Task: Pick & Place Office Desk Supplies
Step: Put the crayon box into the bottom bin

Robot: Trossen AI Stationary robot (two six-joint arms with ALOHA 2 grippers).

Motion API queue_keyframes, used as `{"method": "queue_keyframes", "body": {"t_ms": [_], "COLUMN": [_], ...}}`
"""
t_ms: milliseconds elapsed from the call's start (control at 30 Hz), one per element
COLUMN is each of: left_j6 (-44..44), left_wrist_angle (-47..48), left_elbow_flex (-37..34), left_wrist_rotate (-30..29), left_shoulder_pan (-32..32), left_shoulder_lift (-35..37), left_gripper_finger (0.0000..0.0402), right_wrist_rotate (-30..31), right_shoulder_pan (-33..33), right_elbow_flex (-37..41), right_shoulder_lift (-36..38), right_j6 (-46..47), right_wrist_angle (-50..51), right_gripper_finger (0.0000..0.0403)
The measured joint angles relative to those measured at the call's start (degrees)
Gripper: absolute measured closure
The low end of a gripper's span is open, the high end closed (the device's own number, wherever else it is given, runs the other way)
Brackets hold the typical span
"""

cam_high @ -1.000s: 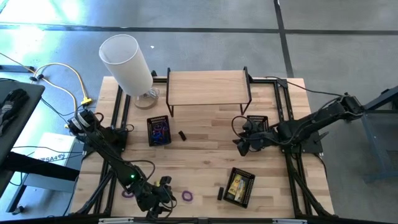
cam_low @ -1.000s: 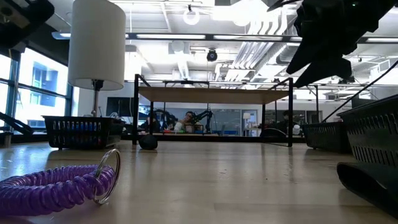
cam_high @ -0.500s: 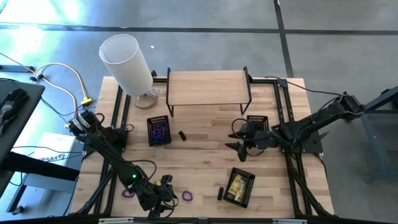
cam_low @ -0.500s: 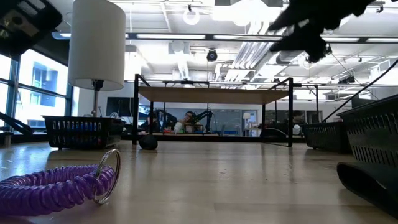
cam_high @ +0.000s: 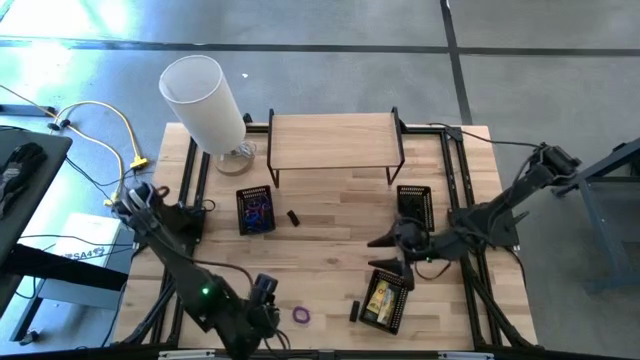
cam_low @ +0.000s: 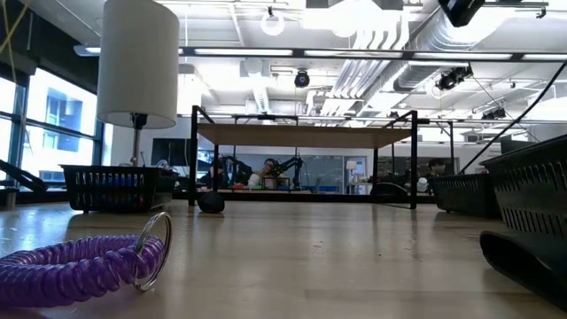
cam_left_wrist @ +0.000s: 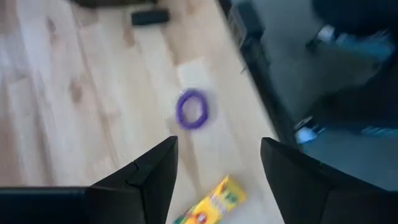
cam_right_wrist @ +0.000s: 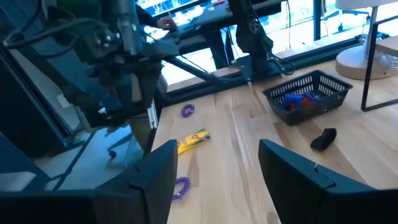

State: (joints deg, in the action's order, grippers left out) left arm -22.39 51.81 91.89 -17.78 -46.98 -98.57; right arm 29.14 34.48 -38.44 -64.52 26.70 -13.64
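The right gripper (cam_high: 392, 252) has swung from the far tray (cam_high: 414, 199) toward the near tray (cam_high: 386, 300), fingers spread, empty; left gripper (cam_high: 266, 318) spread too, over the yellow packet.

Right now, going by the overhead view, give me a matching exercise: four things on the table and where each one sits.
Things:
1. purple loop
2. white lamp
3. tray with yellow pieces
4. wooden shelf

Places:
A. front, right of centre
B. back, middle
C. front, left of centre
D. back left corner

Pairs: 1-C, 2-D, 3-A, 4-B
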Motion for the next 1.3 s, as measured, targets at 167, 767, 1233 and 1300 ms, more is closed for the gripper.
{"method": "queue_keyframes", "body": {"t_ms": [167,767,1233,1300], "left_j6": [0.12,-5.34,7.28,11.29], "left_wrist_angle": [3.91,13.47,12.78,12.17], "left_elbow_flex": [2.23,1.3,-4.84,-6.79], "left_wrist_rotate": [2.66,13.1,13.48,14.25], "left_shoulder_pan": [-0.01,6.01,1.44,0.29], "left_shoulder_lift": [-2.9,-10.03,-9.91,-9.85], "left_gripper_finger": [0.0182,0.0182,0.0182,0.0182], "right_wrist_rotate": [2.69,5.87,5.9,5.89], "right_shoulder_pan": [3.31,3.61,2.85,2.16], "right_elbow_flex": [0.0,0.0,0.0,0.0], "right_shoulder_lift": [-0.43,-5.55,-7.12,-7.12], "right_j6": [0.0,-0.98,1.36,2.03], "right_wrist_angle": [-0.02,-0.41,-2.13,-2.64], "right_gripper_finger": [0.019,0.019,0.0189,0.0189]}}
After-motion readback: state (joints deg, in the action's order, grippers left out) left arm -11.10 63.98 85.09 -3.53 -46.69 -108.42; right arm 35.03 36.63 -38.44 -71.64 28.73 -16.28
